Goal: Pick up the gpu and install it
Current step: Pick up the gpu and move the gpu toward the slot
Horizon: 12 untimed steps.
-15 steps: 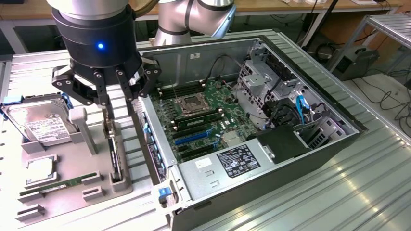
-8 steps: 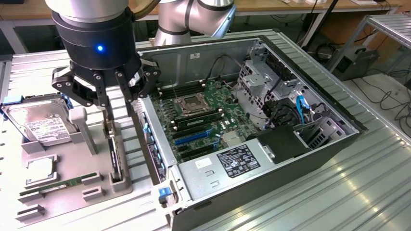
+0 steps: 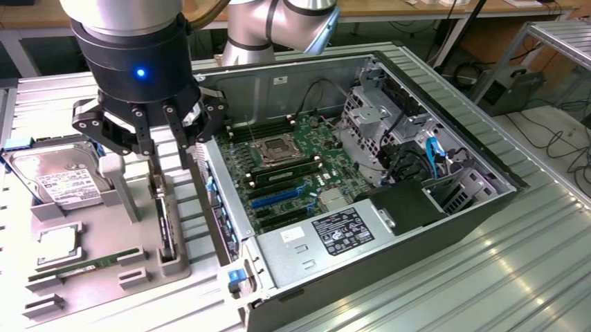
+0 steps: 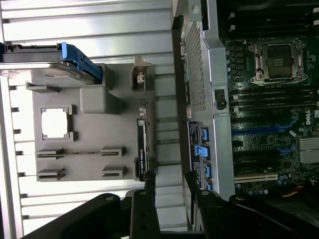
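While gpu point(image 3: 165, 228) stands on edge in grey holder point(image 3: 102, 271), gripper point(image 3: 170, 159) hovers above it, partly open, empty; hard-drive label point(image 3: 66, 185) unreadable.

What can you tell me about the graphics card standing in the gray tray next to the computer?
The graphics card is a thin, flat, dark board seen edge-on, with a silvery bracket at one end. It stands upright on its long edge in a slot of the gray tray, alongside the open computer case. Only the tray appears to touch it. The open gripper hangs over it, not gripping it.
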Tool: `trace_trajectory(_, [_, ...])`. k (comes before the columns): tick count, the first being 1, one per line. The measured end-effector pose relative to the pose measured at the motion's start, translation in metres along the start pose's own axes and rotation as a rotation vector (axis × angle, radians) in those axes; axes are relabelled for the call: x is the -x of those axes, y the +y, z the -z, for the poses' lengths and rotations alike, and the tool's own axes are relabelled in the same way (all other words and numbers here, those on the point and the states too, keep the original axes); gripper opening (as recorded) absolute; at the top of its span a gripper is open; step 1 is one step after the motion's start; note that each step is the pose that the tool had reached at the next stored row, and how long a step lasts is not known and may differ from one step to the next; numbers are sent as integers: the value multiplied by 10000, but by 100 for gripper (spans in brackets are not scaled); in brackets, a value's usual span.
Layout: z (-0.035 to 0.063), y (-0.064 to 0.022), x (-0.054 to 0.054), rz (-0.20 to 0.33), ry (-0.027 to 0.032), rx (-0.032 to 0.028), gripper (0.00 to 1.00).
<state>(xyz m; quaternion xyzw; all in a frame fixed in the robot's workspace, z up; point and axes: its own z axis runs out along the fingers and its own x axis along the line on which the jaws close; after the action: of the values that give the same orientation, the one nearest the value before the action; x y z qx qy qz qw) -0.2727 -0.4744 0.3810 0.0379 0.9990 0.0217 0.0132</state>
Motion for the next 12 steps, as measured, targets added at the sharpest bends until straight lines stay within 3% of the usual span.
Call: trace_trajectory(12, [-63, -7, -52, 0, 2, 0, 36])
